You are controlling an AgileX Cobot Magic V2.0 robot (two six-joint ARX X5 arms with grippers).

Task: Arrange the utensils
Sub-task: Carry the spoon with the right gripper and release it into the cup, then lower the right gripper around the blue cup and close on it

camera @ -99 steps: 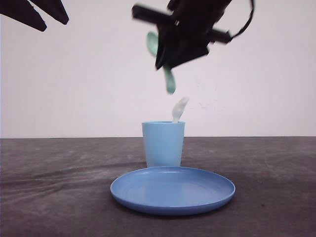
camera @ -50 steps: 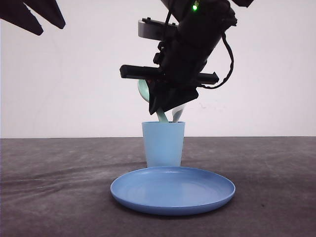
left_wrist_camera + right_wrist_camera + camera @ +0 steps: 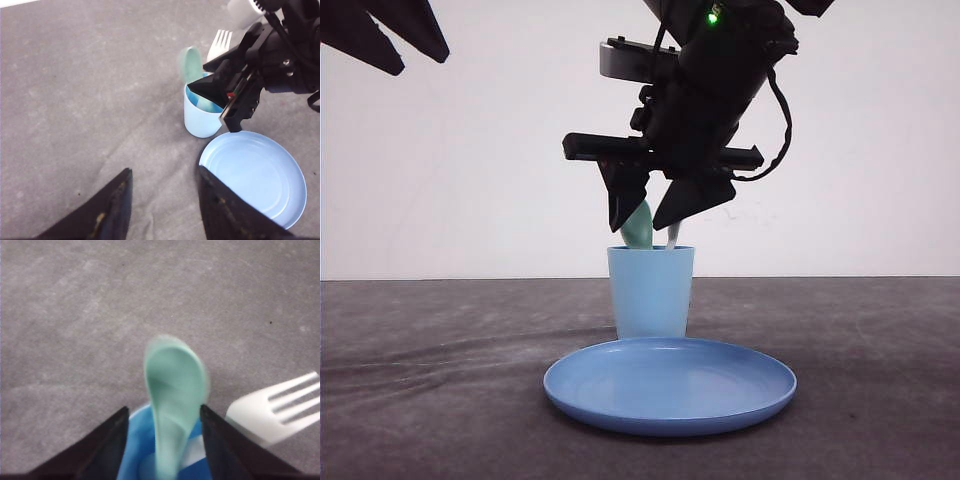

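Fingers of the right gripper (image 3: 655, 215) are hanging spread open above the light blue plastic cup (image 3: 651, 292), where the mint-green plastic spoon (image 3: 172, 390) and white plastic fork (image 3: 277, 407) are standing; the left gripper (image 3: 162, 205) is open too.

mint spoon (image 3: 190, 64) and white fork (image 3: 219, 44) in blue cup (image 3: 201, 117)

Soft, even room light falls from overhead, leaving only a faint shadow under the plate (image 3: 670, 385) and none hard on the table (image 3: 430, 380). The right gripper (image 3: 655, 215) stands as a near-black silhouette against the bright wall (image 3: 470, 170), a green lamp glowing above it. Between its fingers the spoon (image 3: 175, 390) is smeared by motion blur; beside them the fork (image 3: 277, 407) is soft.
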